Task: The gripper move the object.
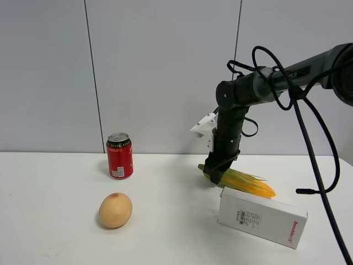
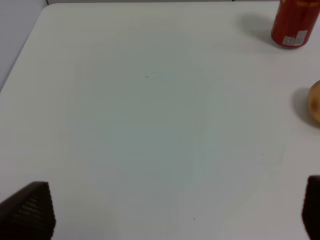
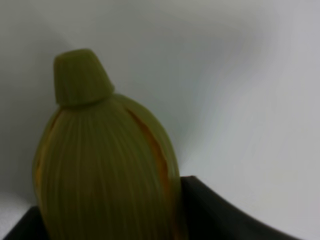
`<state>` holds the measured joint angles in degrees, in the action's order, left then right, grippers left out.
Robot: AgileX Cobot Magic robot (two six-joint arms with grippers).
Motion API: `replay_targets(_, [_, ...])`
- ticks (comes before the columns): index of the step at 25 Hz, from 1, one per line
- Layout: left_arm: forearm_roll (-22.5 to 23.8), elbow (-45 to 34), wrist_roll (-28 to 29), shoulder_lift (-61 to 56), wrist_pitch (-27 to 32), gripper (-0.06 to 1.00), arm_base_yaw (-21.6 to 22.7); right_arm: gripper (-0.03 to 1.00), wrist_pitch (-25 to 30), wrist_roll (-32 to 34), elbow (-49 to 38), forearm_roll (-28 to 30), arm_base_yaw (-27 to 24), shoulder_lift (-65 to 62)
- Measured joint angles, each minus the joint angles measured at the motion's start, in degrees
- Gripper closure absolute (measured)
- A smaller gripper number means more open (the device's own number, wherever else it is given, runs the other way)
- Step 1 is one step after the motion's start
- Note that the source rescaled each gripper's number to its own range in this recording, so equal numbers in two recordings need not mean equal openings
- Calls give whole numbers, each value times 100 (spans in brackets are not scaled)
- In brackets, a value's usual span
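Note:
The ear of corn (image 1: 245,183) lies on the white table (image 1: 165,232) just behind the white box, green husk end to the left, yellow end to the right. My right gripper (image 1: 216,172), a black claw on a thick black arm, is down on the husk end and shut on it. In the right wrist view the green husk end with its stub (image 3: 100,165) fills the frame between black fingers (image 3: 220,220). My left gripper (image 2: 175,215) shows only two black fingertips (image 2: 30,210) far apart over bare table; it is open and empty.
A white box (image 1: 262,216) lies in front of the corn. A red can (image 1: 119,155) stands at the back left; it also shows in the left wrist view (image 2: 295,22). A round tan fruit (image 1: 115,210) sits in front of the can. The wall is close behind.

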<state>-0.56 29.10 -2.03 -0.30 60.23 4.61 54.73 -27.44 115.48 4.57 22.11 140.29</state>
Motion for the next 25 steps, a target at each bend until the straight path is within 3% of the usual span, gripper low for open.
replay_targets(4, [0,0,0,0,0,-6,0,18,-415,96,0,0,0,12])
replay_targets(6, [0,0,0,0,0,-6,0,5,-485,116,0,-114,0,12])
replay_targets(10, [0,0,0,0,0,-6,0,-2,-348,137,0,-324,0,12])
replay_targets(16, [0,0,0,0,0,-6,0,-3,-288,220,0,-457,0,-139])
replay_targets(25, [0,0,0,0,0,-6,0,-3,-75,906,0,-457,49,-722])
